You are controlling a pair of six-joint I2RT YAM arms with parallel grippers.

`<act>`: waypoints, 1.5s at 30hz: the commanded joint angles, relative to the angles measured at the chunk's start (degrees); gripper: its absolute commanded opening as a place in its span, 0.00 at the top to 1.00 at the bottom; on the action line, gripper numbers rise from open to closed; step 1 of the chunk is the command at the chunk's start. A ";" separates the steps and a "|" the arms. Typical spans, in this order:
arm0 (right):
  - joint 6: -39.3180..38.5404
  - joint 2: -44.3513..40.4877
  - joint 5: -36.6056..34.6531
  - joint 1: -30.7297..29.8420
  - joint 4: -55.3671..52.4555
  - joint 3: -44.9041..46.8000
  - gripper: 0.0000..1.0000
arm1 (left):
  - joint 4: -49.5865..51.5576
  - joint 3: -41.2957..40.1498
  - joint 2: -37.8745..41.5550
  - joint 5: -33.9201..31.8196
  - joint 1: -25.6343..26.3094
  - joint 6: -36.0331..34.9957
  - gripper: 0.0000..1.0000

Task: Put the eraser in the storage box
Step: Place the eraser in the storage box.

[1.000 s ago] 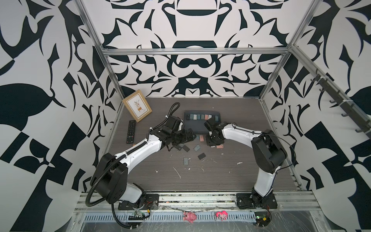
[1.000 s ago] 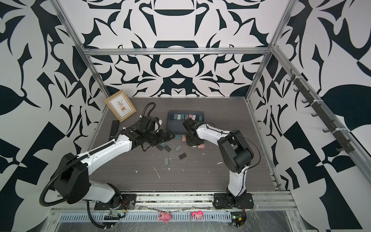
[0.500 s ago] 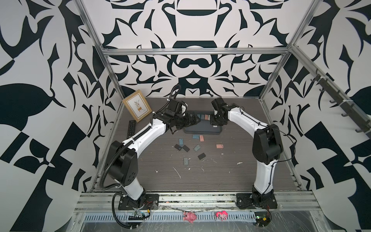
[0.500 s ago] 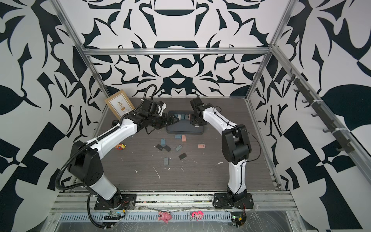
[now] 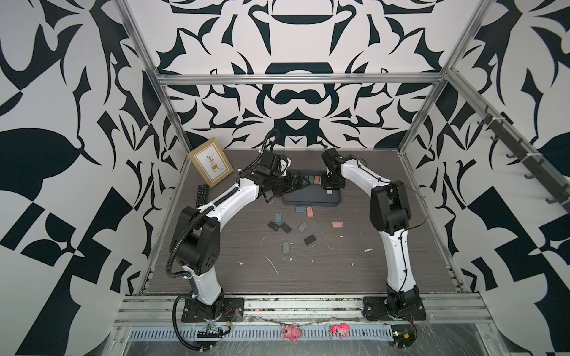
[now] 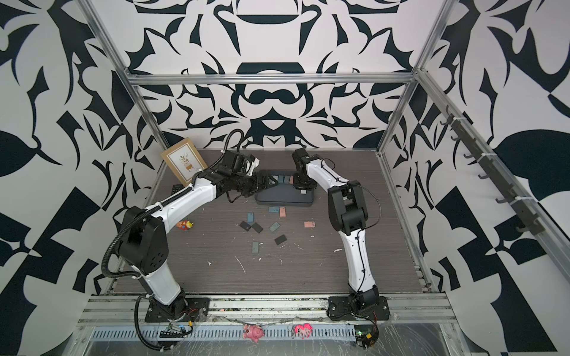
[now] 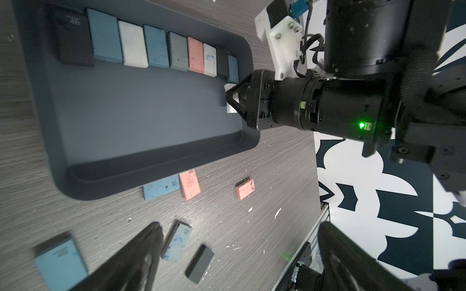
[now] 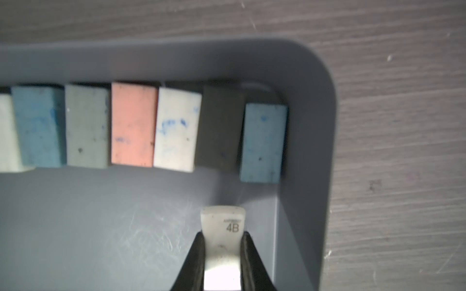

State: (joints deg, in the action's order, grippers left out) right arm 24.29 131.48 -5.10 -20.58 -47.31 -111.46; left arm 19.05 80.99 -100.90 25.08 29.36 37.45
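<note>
The grey wooden table holds the storage box. Loose erasers lie just in front of the box. A picture frame and a remote sit well off to its side.

The white eraser and the storage box run off the right wrist view's edge. The left pincer shows blurred, its fingers cropped. The remote sits half hidden in a top view.

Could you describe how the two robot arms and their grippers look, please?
Both arms have white shells between bulky black joint housings. The left arm carries a thick ribbed black hose, the right arm a thin black cable. The right gripper is black, with pointed triangular fingers, and a small green light glows on its wrist.
</note>
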 commanded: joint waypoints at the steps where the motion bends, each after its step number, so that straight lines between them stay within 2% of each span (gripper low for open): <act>1: 0.58 -0.20 -2.56 0.35 -3.04 -3.37 0.80 | -1.64 -1.00 -0.52 1.54 -0.74 -0.80 0.01; 24: 0.67 2.45 -8.78 1.07 -3.81 -3.66 0.79 | -3.05 -2.28 -0.80 3.40 -0.89 -0.41 0.01; 45: 0.93 3.43 -10.09 1.06 -4.46 -5.27 0.64 | -2.99 -2.33 0.07 3.47 -0.89 -0.63 0.01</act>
State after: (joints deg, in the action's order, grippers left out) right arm 24.56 135.72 -12.93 -19.88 -49.89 -114.93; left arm 16.49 79.22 -100.95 27.94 28.56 37.45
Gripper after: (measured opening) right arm 0.355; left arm 0.992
